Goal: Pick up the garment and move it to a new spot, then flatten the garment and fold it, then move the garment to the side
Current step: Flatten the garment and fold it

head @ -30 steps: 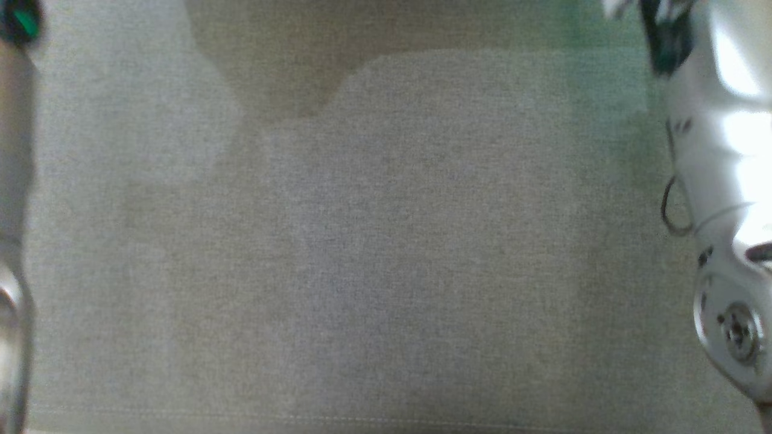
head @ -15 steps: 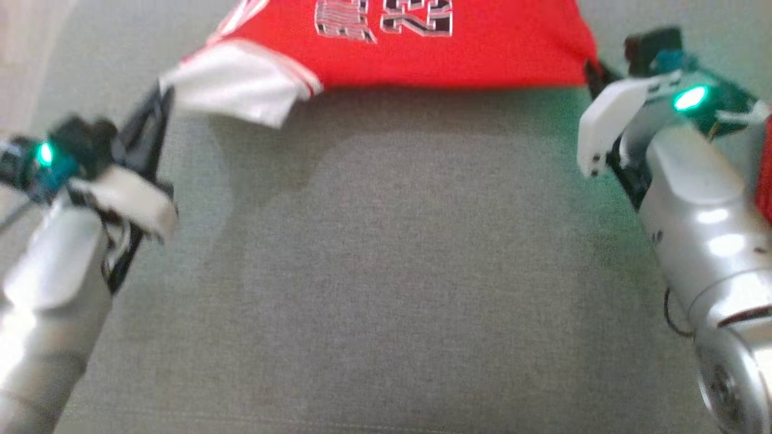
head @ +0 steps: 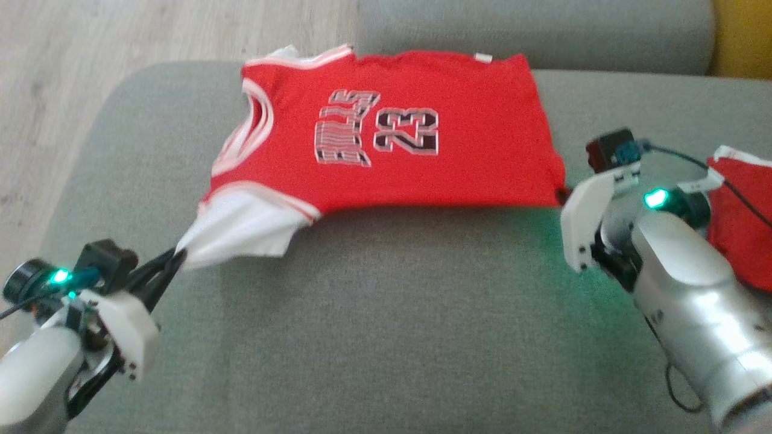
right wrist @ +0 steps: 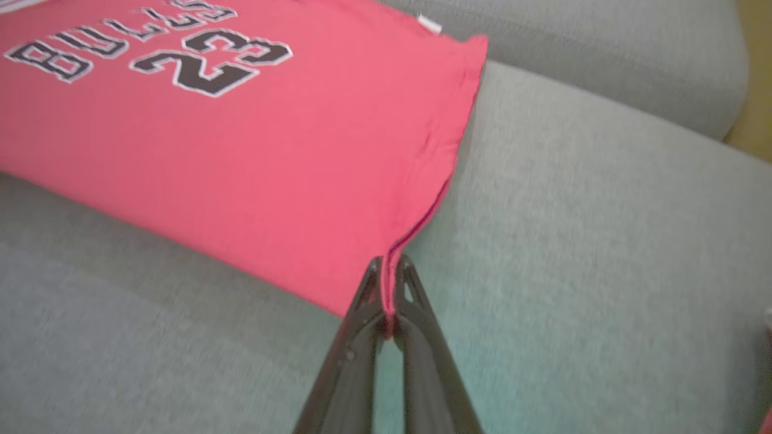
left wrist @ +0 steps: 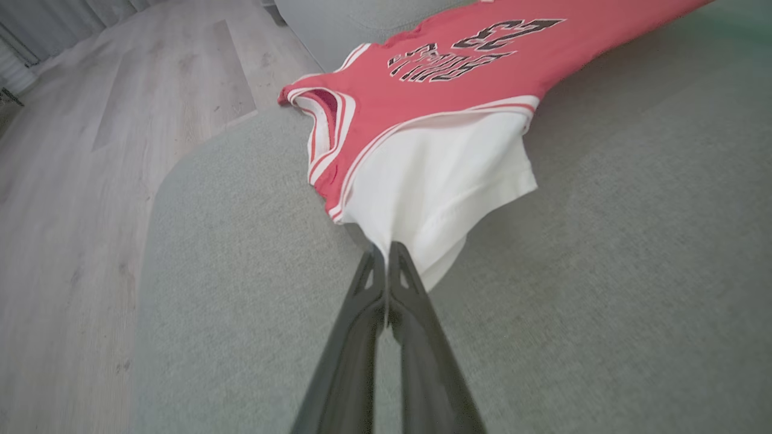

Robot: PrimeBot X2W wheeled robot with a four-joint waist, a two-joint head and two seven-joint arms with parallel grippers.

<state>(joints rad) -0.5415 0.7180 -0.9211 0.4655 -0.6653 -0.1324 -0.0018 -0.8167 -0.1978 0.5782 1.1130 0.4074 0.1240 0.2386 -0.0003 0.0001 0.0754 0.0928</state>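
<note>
left pincer (left wrist: 386, 253): closed tight on the garment's white sleeve
garment (head: 392, 150): red jersey, print up, spread on the grey sofa (head: 386, 337) seat — near edge held between both pincers
right pincer (right wrist: 389, 268): clamped on the red hem corner

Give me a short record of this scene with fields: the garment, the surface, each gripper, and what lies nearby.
garment: red jersey with number 23 and a white sleeve
surface: grey sofa seat
left gripper: shut on the white sleeve's tip
right gripper: shut on the jersey's red hem corner
state: spread out, print up, stretched between both grippers
nearby: another red cloth at the robot's right; wooden floor at its left
</note>
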